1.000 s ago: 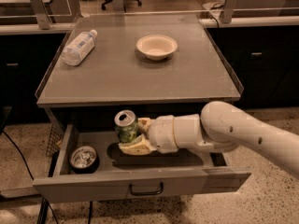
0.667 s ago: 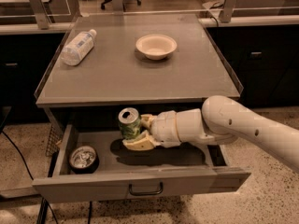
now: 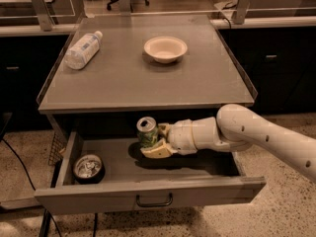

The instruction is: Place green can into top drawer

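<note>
The top drawer [image 3: 148, 194] is pulled open below the grey cabinet top, its dark bar handle at the front centre. My gripper [image 3: 154, 141] reaches in from the right, inside the drawer space. It is shut on the green can [image 3: 147, 133], which stands upright with its silver top up, over the middle of the drawer. The can's base is hidden by the lower finger, so I cannot tell if it touches the drawer floor.
A dark-bodied silver-topped can [image 3: 88, 167] stands in the drawer's left front corner. On the cabinet top [image 3: 207, 83] lie a clear plastic bottle [image 3: 82, 50] at the back left and a pale bowl [image 3: 165, 49] at the back centre.
My gripper has carried the green can slightly to the right and further into the drawer. The other things have not moved.
</note>
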Action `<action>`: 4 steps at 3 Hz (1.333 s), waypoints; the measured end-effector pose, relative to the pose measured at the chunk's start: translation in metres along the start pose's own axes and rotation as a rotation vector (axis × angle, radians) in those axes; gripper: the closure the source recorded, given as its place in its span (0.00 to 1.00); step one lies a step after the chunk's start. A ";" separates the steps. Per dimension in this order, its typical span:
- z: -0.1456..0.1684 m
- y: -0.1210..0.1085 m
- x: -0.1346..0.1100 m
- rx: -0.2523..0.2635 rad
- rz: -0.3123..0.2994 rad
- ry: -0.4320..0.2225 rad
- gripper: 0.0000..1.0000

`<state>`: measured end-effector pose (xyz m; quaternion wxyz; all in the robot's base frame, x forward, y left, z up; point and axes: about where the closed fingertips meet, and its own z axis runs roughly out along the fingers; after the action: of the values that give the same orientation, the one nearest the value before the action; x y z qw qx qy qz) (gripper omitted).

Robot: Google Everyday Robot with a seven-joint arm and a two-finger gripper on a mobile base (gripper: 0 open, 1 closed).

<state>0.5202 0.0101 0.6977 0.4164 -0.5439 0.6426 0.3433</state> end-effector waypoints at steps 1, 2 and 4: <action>0.000 -0.008 0.027 0.015 0.024 0.026 1.00; 0.000 -0.011 0.038 0.021 0.028 0.042 1.00; 0.012 -0.009 0.054 0.016 0.034 0.008 1.00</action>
<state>0.5279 -0.0033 0.6442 0.4122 -0.5312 0.6560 0.3429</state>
